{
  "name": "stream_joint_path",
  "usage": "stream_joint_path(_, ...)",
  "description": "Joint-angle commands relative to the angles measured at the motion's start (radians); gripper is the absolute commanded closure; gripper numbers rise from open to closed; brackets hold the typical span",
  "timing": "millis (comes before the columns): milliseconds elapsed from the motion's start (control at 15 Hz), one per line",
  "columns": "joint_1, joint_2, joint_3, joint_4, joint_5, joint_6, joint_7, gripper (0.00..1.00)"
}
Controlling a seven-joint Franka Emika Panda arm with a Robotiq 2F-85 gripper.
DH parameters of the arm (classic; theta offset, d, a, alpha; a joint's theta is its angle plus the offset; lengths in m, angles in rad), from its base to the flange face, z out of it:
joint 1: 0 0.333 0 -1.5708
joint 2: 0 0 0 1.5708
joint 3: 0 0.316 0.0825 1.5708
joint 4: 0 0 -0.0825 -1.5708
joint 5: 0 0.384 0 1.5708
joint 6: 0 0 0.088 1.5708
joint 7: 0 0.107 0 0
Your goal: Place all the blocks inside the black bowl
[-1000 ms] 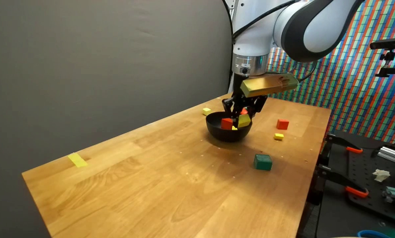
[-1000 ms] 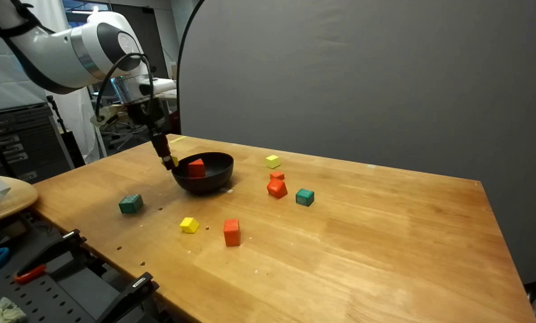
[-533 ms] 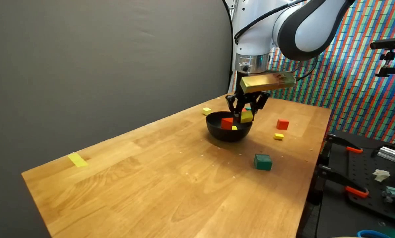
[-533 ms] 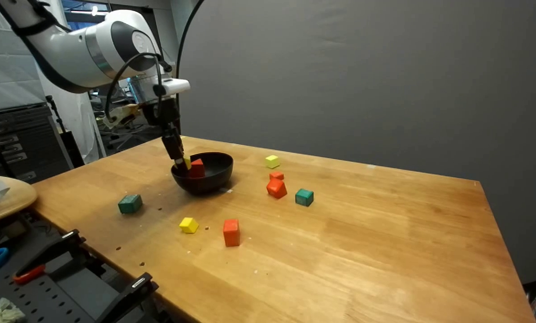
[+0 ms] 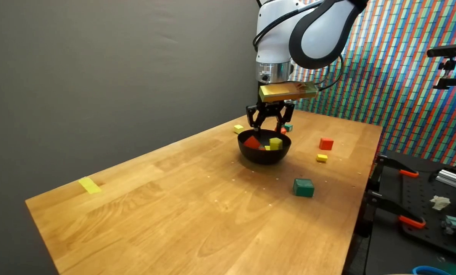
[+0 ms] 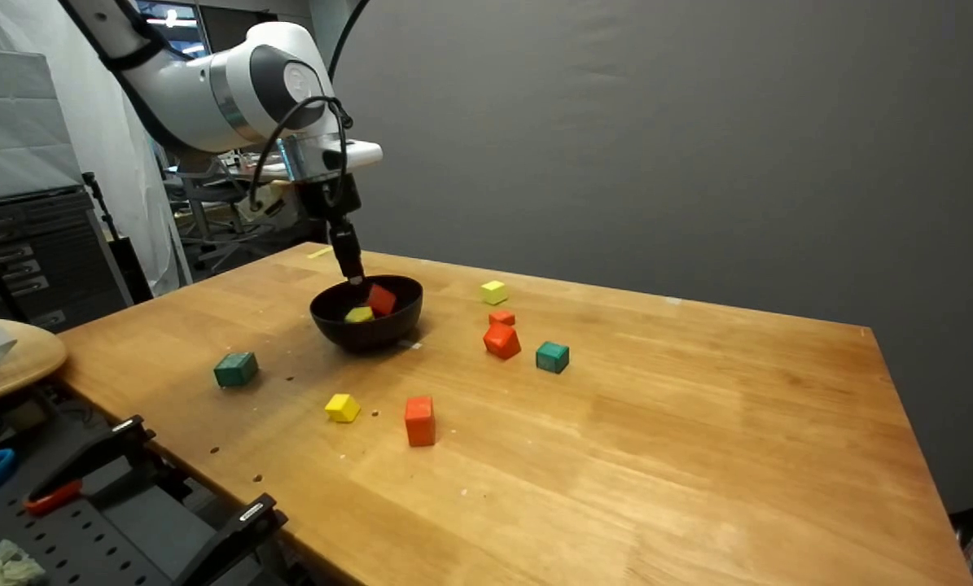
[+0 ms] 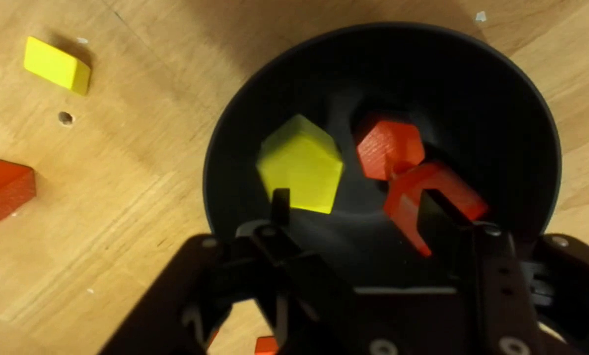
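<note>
The black bowl [image 5: 264,156] stands on the wooden table. Inside it lie a yellow block [image 7: 301,172] and two red blocks, one [image 7: 390,148] against the other [image 7: 442,190]; a bit of smaller yellow [image 5: 267,148] also shows. My gripper [image 7: 353,207] hangs over the bowl, open, fingers apart with nothing between them. Outside the bowl are a green block [image 6: 236,369], a yellow block [image 6: 343,408] and an upright red block [image 6: 420,421]. Farther off sit a red block [image 6: 502,340], an orange-red one [image 6: 501,317], another yellow [image 6: 494,292] and another green [image 6: 552,357].
Clamps [image 6: 238,533] grip the table edge beside a dark perforated board. A round wooden board [image 6: 42,354] juts in at that side. Yellow tape [image 5: 90,185] is stuck near a table corner, and a grey screen [image 6: 657,146] rises along the back.
The gripper has opened and let go of the yellow block, which now rests in the bowl. The arm has shifted from the bowl's rim to over its middle, and a red block inside has turned.
</note>
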Motion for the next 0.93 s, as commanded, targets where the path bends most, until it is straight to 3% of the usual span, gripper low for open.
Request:
stream_joint_path(0,-0.001,-0.019,0.020,0.013,0.027,-0.031,-0.050,0.01)
stream_joint_path(200,-0.017,-0.088,0.094,-0.057,0.112,-0.023,-0.186,0.00)
stream_joint_path(400,0.015,-0.167,0.155,-0.134,0.180,-0.085,-0.261,0.00)
stream_joint_path(467,0.011,-0.071,0.119,-0.057,0.138,-0.051,-0.207,0.00)
stream_joint_path(867,0.016,-0.070,0.116,-0.065,0.143,-0.057,-0.204,0.00)
